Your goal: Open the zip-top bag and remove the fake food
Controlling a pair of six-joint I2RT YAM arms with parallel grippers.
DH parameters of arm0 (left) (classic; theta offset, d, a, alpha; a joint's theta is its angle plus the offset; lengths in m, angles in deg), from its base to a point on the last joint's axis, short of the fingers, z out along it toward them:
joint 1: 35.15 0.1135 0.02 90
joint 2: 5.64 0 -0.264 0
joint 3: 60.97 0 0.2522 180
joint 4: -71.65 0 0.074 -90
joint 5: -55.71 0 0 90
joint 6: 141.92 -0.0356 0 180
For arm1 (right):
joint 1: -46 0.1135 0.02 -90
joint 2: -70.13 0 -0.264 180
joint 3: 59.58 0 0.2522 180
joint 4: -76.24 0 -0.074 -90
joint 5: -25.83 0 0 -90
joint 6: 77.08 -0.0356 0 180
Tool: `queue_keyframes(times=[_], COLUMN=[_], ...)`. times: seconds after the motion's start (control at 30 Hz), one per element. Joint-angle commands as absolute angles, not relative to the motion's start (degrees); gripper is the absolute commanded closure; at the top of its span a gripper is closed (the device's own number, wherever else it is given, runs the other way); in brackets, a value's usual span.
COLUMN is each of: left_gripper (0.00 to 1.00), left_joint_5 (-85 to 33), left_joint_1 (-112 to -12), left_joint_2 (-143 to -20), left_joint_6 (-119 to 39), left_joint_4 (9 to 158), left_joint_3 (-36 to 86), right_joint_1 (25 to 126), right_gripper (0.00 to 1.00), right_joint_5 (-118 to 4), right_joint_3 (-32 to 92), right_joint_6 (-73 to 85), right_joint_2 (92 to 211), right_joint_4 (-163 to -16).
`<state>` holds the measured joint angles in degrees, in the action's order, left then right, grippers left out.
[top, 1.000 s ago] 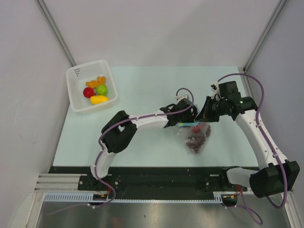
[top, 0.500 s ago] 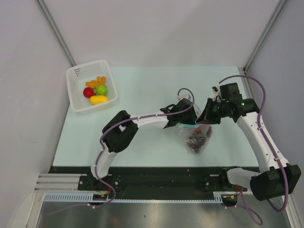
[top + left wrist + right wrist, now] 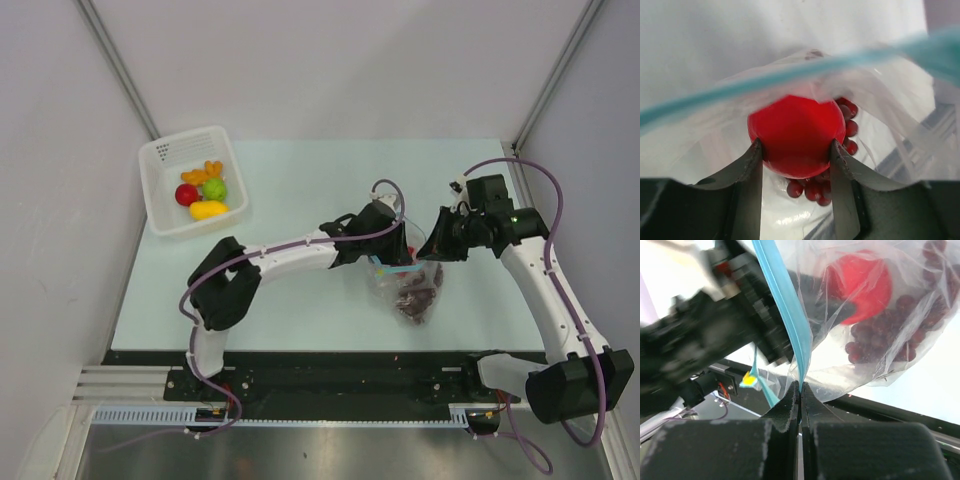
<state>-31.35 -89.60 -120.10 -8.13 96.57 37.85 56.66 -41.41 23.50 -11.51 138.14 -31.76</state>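
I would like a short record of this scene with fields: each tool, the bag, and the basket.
left tool: inside the zip-top bag, closed on the red fruit
right tool: shut on the zip strip
also in bag: purple grape bunch
white basket: yellow, green, red and orange toy foods

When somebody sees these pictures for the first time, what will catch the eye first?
The bright red fruit fills the left wrist view, gripped by the left gripper inside the clear zip-top bag, centre of the overhead view. The right gripper pinches the bag's blue zip strip. A white basket of colourful toy food sits upper left there.
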Motion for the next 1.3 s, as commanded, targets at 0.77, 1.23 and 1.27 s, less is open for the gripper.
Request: queue_keyframes(times=[0.77, 1.23, 1.27], left_gripper=[1.00, 1.00, 1.00], left_joint_5=[-19.70, -33.15, -32.97], left_joint_1=[-75.61, -38.87, -37.27], left_joint_2=[-88.27, -96.51, -98.09], left_joint_6=[-19.15, 0.02, 0.46], left_joint_4=[90.07, 97.97, 100.16], left_joint_3=[25.74, 30.82, 32.49], right_joint_1=[56.99, 57.08, 56.99], right_gripper=[1.00, 1.00, 1.00], right_joint_5=[-53.54, -51.96, -51.69], right_joint_3=[23.79, 23.79, 23.79], right_joint_6=[-6.15, -8.70, -9.23], right_joint_2=[137.98, 144.30, 145.09], right_joint_4=[-30.23, -34.53, -35.32])
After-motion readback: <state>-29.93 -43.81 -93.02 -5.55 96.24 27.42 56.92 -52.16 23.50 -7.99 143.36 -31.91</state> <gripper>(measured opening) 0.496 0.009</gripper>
